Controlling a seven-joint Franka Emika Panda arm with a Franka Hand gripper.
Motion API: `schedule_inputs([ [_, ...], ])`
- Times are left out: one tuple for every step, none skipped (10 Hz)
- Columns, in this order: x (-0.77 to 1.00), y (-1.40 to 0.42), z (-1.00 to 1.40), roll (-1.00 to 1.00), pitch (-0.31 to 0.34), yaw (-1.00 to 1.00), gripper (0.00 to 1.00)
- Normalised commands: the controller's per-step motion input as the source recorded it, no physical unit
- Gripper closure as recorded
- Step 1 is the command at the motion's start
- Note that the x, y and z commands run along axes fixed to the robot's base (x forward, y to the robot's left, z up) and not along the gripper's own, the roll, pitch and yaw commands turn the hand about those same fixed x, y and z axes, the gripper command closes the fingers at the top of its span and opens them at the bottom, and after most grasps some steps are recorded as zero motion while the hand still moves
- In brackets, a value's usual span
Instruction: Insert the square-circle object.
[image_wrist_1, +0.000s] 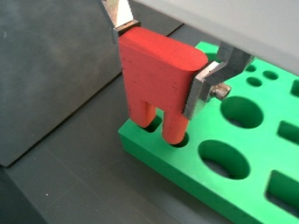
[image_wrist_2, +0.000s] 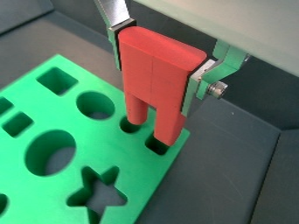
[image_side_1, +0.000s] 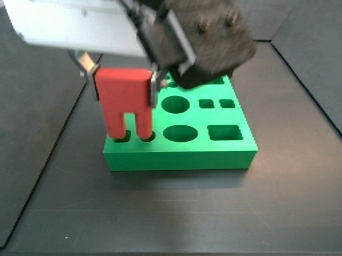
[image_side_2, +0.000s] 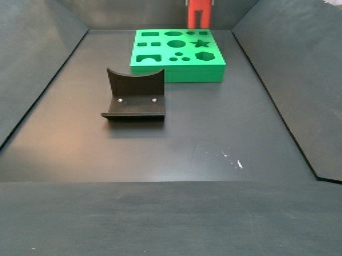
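My gripper is shut on a red two-pronged piece and holds it upright. Its silver fingers clamp the piece's narrow ends. Both prongs reach down into a small square hole and a small round hole at a corner of the green board. The red piece and the board show in both side views, and the board lies at the far end of the floor. The board has round, square and star-shaped holes. The red piece is the square-circle object.
The dark L-shaped fixture stands on the black floor in front of the board. Dark sloping walls enclose the floor on both sides.
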Motion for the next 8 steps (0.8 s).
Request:
schedule_inputs([
  [-0.08, 0.01, -0.97, -0.05, 0.000, 0.00, 1.00],
  [0.00, 0.04, -0.74, -0.07, 0.000, 0.11, 1.00],
  [0.27, 0.05, -0.65, -0.11, 0.000, 0.10, 1.00],
  [0.26, 0.15, -0.64, -0.01, 0.000, 0.04, 1.00],
  [0.26, 0.14, -0.73, 0.00, 0.000, 0.05, 1.00],
  [0.11, 0.03, -0.89, 0.00, -0.030, 0.05, 1.00],
  [-0.16, 0.00, -1.00, -0.03, -0.093, 0.00, 1.00],
  [-0.22, -0.12, -0.86, -0.11, -0.081, 0.00, 1.00],
])
